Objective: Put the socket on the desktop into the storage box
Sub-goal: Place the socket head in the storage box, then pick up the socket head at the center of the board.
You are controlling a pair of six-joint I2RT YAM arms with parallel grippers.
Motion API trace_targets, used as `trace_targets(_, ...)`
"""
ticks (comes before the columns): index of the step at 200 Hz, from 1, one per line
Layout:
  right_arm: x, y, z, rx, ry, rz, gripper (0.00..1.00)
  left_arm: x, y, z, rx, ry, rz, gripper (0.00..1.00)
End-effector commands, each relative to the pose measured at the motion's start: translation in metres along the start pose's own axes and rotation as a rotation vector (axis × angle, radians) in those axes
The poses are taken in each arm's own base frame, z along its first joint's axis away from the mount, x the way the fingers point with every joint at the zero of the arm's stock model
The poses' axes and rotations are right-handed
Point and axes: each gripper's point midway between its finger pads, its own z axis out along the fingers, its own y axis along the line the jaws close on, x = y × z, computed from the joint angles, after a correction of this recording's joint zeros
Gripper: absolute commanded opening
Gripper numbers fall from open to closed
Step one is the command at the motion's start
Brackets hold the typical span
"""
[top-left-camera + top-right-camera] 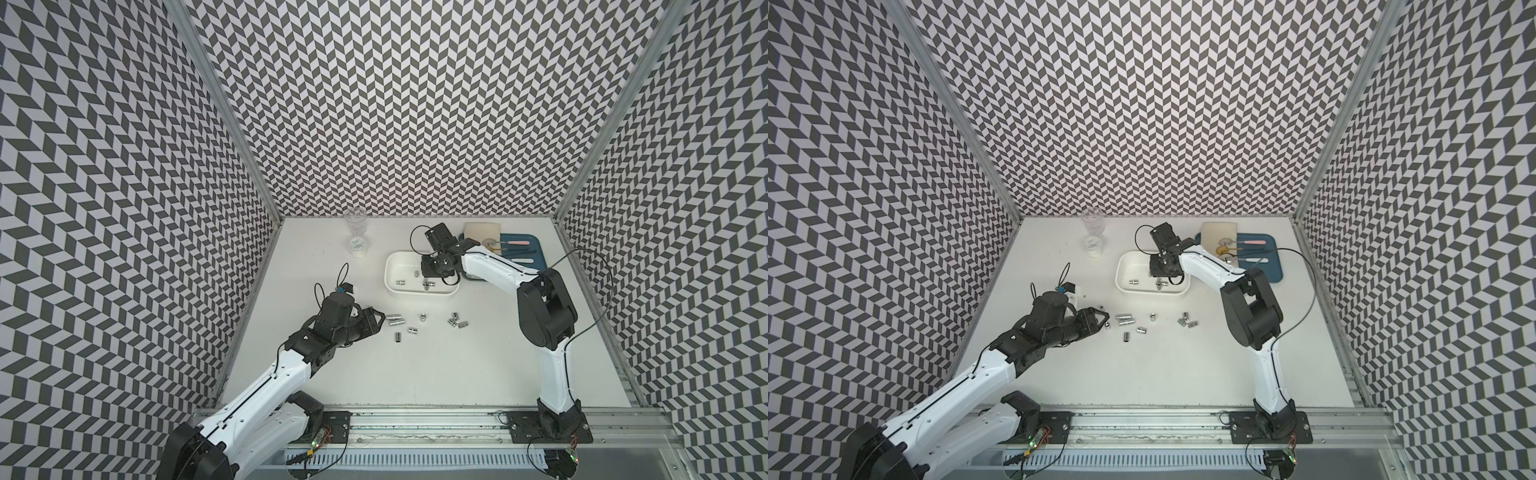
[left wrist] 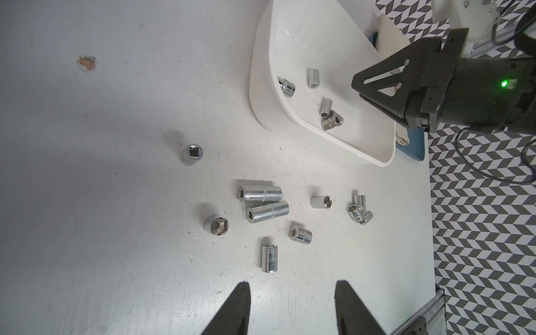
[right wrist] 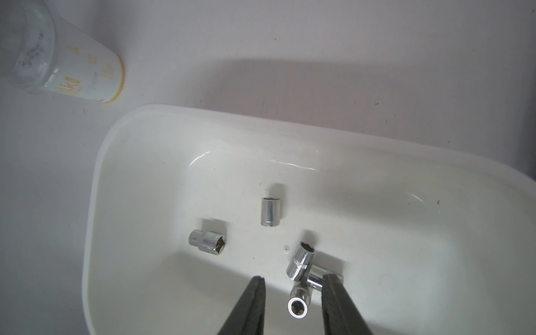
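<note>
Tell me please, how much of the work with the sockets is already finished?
Done: about five sockets lie in the storage box. In hand: the right gripper hangs over the box, open, with nothing between its jaws. Left: about ten table sockets are on the table; the left gripper is open beside them, empty.

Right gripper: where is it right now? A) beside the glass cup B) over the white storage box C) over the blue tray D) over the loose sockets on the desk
B: the right wrist view shows the right gripper with its jaws apart above the floor of the storage box, with sockets lying on that floor.
</note>
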Motion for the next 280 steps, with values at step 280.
trace_targets(280,0.101,-0.069,-0.076,0.063,0.04,-0.042,0.42,0.035,-0.094,0.06,0.235,0.243,0.24,0.5)
